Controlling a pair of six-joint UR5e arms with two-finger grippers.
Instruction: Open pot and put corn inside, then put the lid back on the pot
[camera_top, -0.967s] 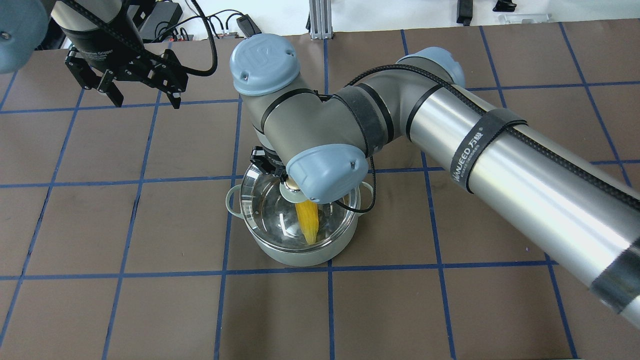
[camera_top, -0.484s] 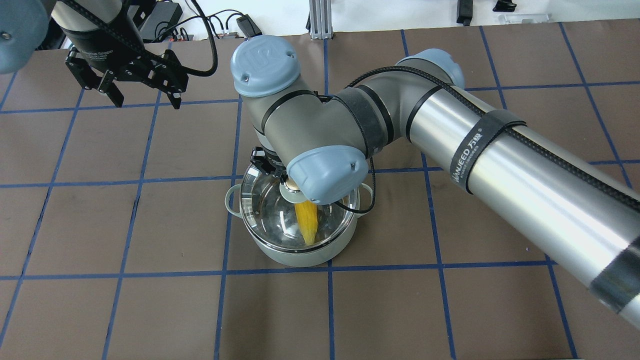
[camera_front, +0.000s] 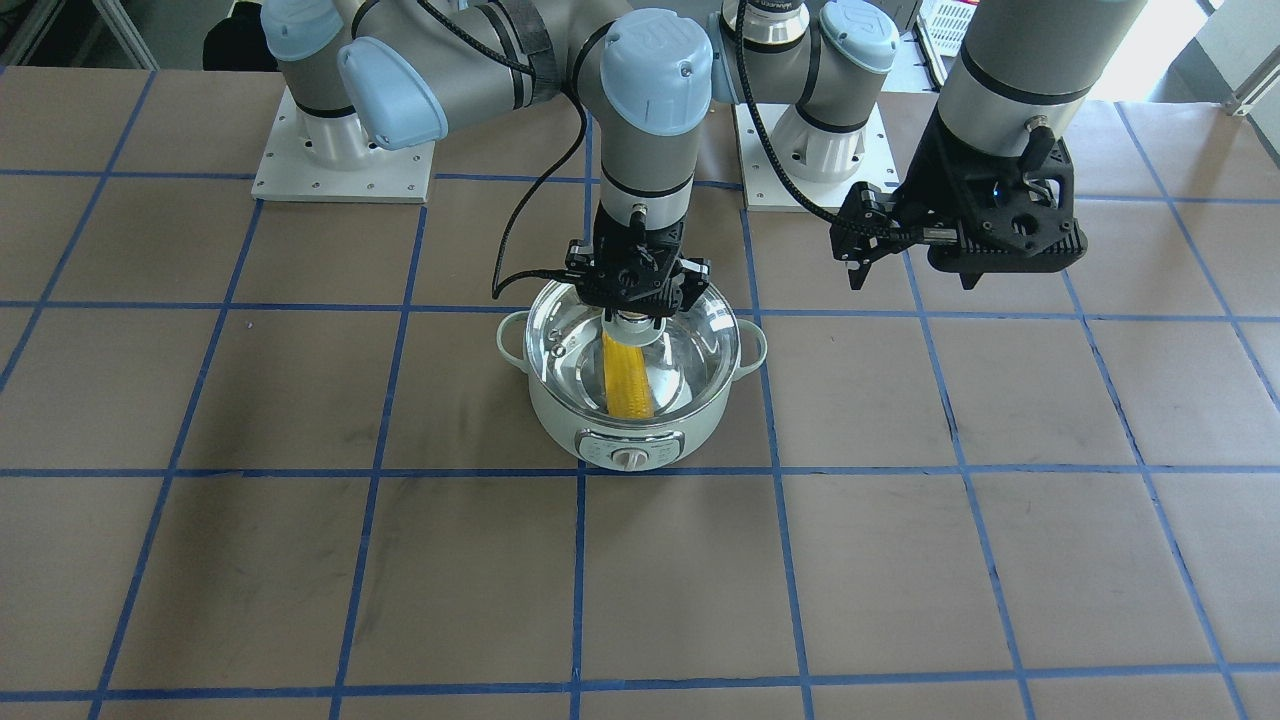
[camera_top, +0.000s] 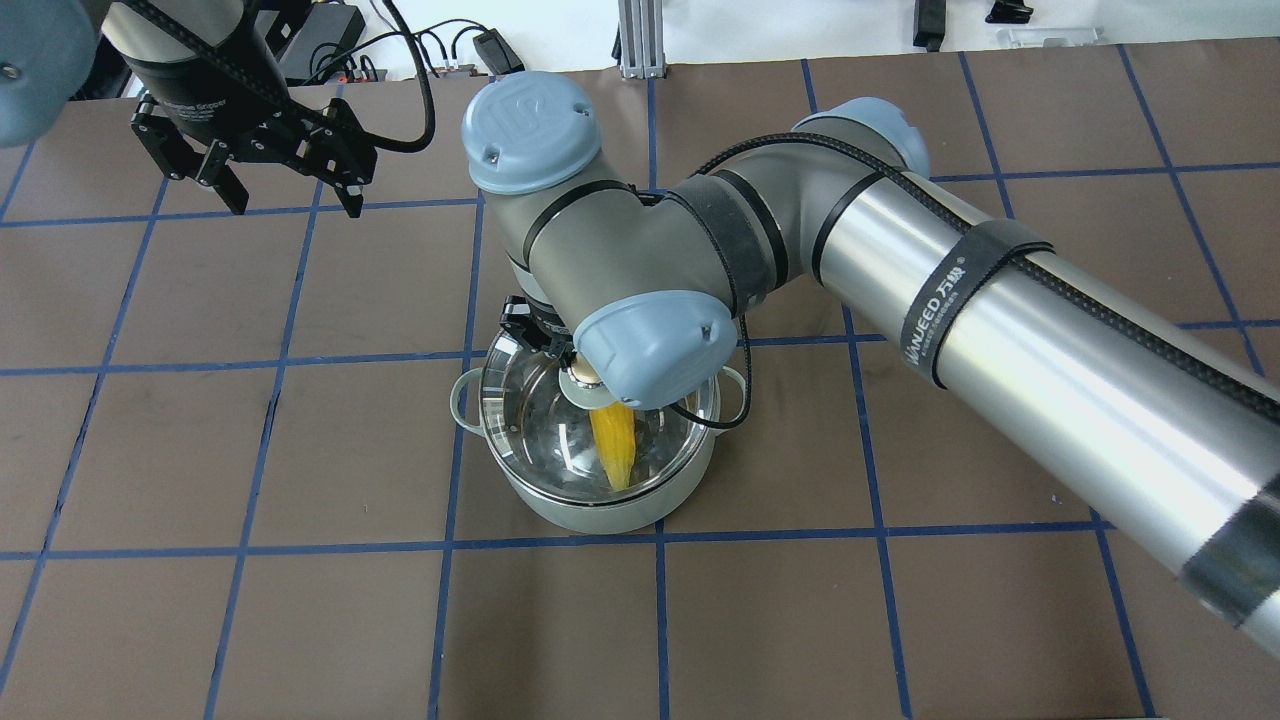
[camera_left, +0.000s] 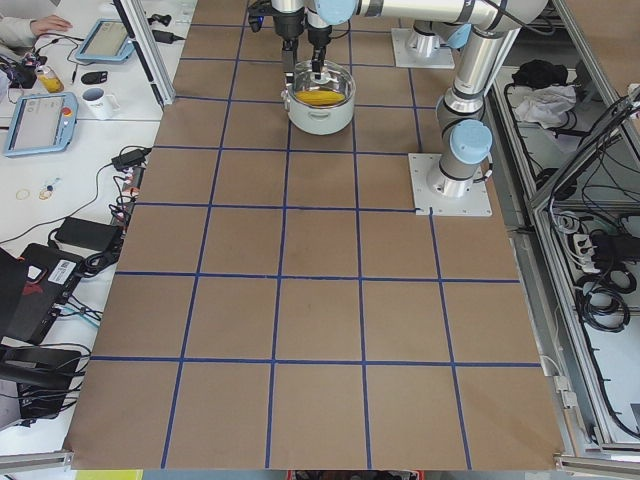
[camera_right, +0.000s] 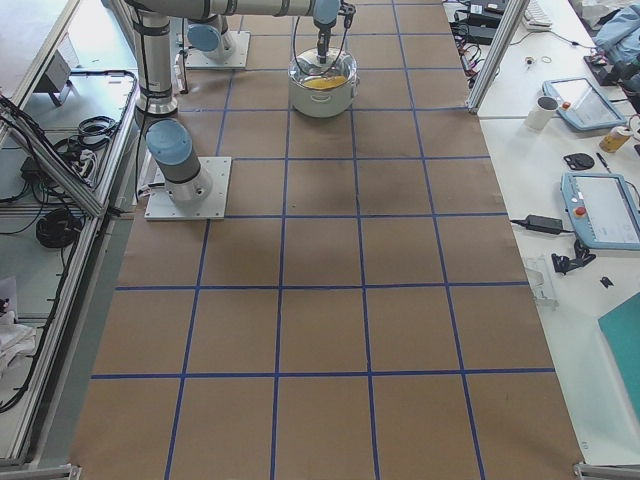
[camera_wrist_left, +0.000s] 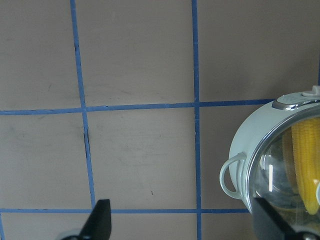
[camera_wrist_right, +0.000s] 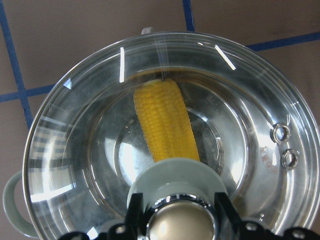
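Observation:
The pale mint-green pot (camera_front: 600, 440) stands mid-table, its dial facing away from the robot. It also shows from overhead (camera_top: 600, 515). The yellow corn (camera_front: 627, 385) lies inside it and is visible through the glass (camera_wrist_right: 165, 125). The clear glass lid (camera_front: 690, 340) lies level over the pot's mouth, at or just above the rim. My right gripper (camera_wrist_right: 180, 220) is shut on the lid's cream-gold knob; from overhead (camera_top: 545, 345) my wrist mostly hides it. My left gripper (camera_top: 293, 205) is open and empty, raised to the pot's left; it also shows in the front view (camera_front: 912, 280).
Brown paper with a blue tape grid covers the table (camera_top: 300, 620). The right arm's long link (camera_top: 1000, 340) crosses above the table's right half. The arm bases (camera_front: 345, 160) stand at the robot's edge. Desks with tablets (camera_right: 600, 205) lie beyond the far edge.
The lid, held by my right gripper, has stayed at the pot's mouth. My left arm has not moved.

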